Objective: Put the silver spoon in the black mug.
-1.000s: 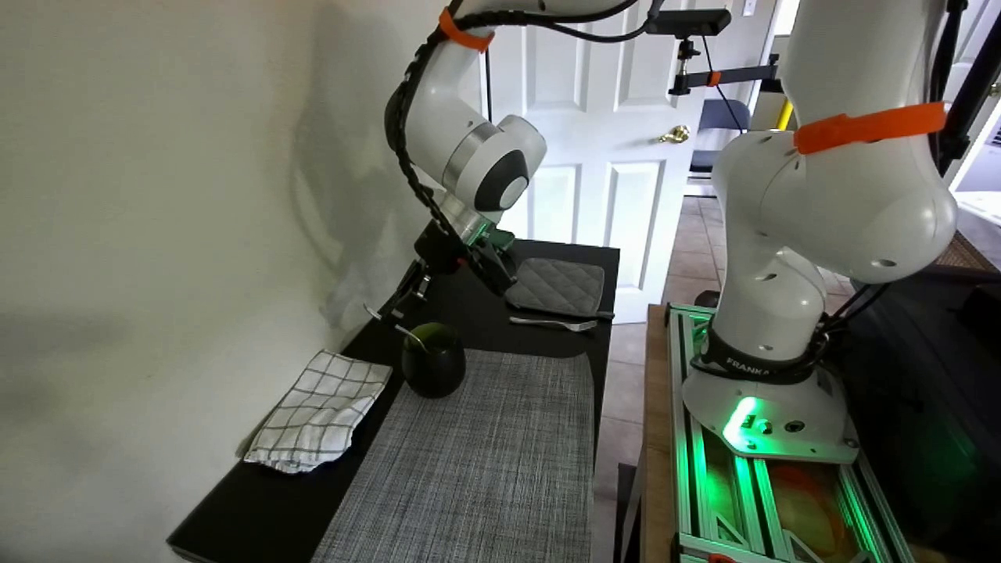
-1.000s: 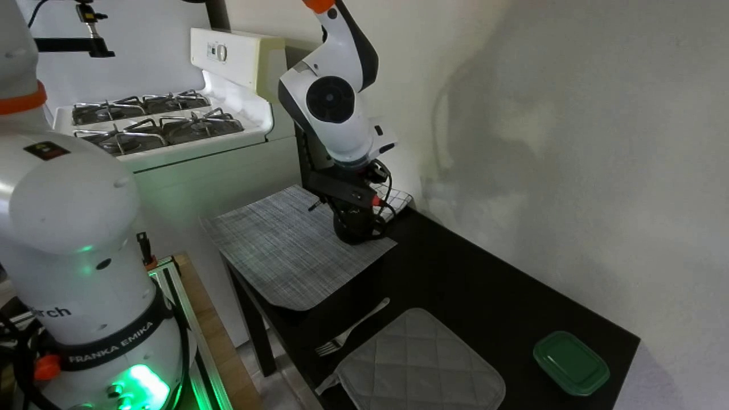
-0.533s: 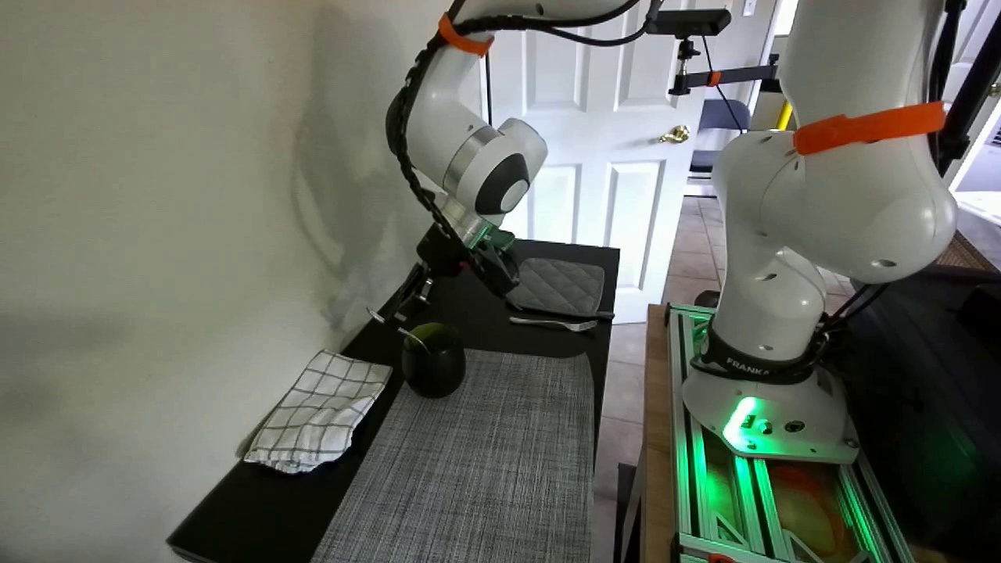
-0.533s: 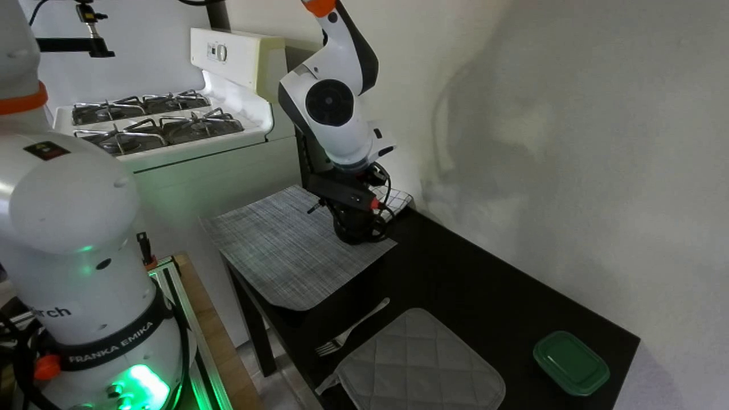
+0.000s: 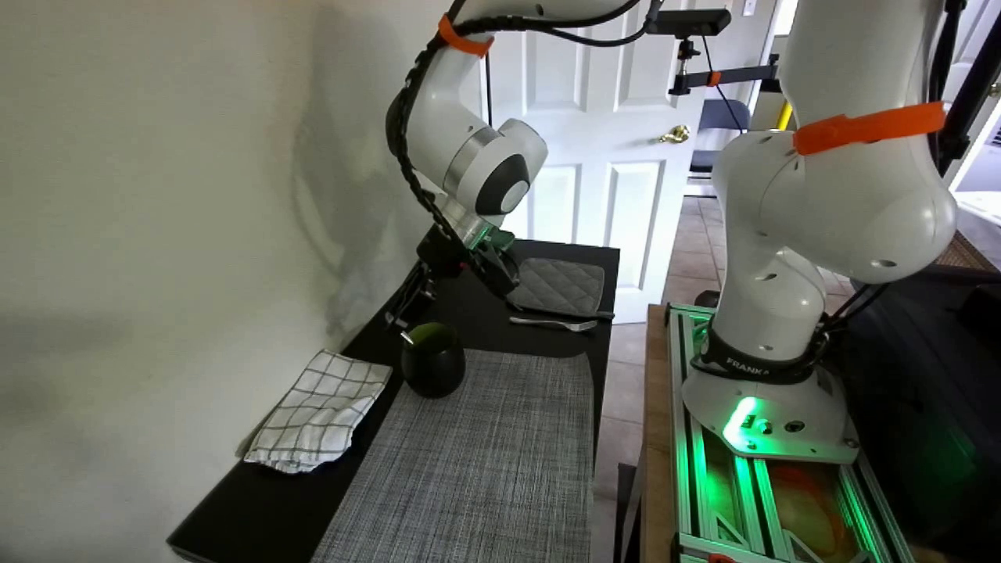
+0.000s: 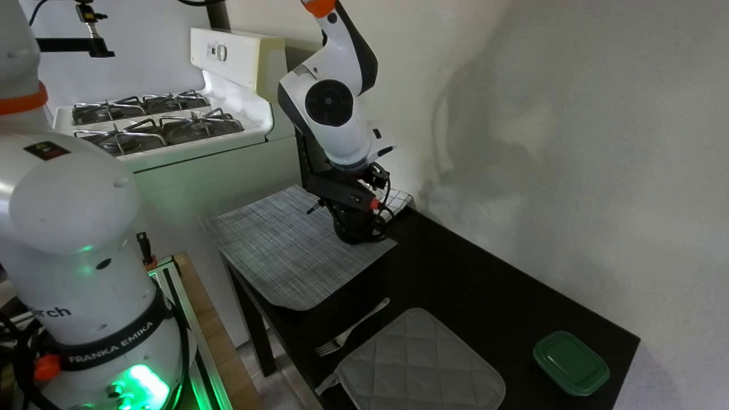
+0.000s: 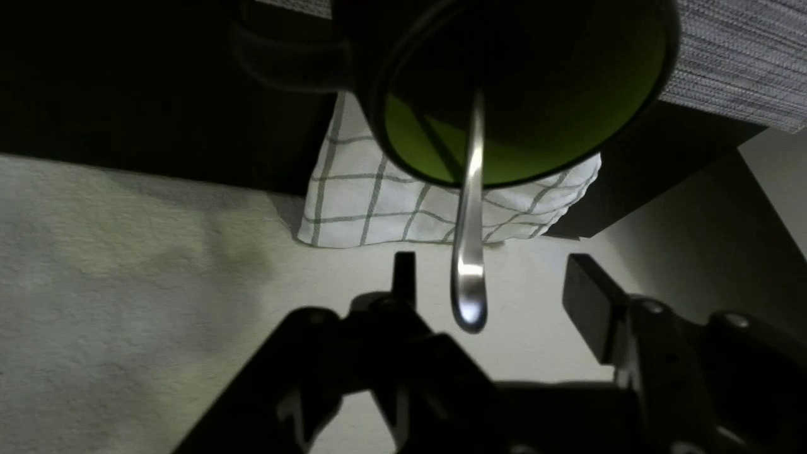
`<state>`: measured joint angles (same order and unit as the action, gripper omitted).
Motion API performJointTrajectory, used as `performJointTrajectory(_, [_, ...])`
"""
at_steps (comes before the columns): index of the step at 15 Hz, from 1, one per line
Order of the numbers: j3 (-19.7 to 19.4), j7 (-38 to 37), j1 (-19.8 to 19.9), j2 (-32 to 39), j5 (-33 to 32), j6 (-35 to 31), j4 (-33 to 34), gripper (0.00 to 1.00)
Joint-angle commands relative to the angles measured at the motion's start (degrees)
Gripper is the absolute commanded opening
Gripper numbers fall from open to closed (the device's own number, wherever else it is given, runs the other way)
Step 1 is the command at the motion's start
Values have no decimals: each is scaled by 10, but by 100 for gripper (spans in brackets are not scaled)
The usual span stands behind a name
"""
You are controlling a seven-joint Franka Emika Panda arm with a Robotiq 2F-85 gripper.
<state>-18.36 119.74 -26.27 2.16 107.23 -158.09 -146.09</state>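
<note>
Though glossy-handled, silver spoon [image 7: 469, 233] dim inside the rounded black mug [image 5: 435, 372], gripper [image 7: 490, 282] agape.

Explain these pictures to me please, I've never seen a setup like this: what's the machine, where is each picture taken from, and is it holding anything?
The machine is one white robot arm reaching over a black table. The gripper at its end is the part that grasps.

Two pictures look on from outside the robot, from different places. The third is taken from its wrist, looking past the gripper.

On the table are a grey place mat with a black mug at its corner, a checked cloth, a fork, a pot holder and a green container. A silver spoon leans in the mug, its handle sticking out past the rim.

Nothing is held: the gripper is open, with gaps showing on both sides of the spoon's handle in the wrist view.
</note>
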Motion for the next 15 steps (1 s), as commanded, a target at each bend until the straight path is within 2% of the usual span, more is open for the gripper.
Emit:
performJointTrajectory(1, [2, 12, -3, -20, 2, -11, -14, 94])
performJointTrajectory(2, [2, 10, -3, -27, -3, -12, -15, 99])
performJointTrajectory(7, [3, -12, -3, -59, -64, -35, -27, 100])
performJointTrajectory(11, [8, -88, -5, -75, -189, -74, -53, 100])
performJointTrajectory(12, [94, -120, 82, -79, -230, -76, -62, 100])
performJointTrajectory(15, [139, -220, 128, -92, -356, -67, -89, 100])
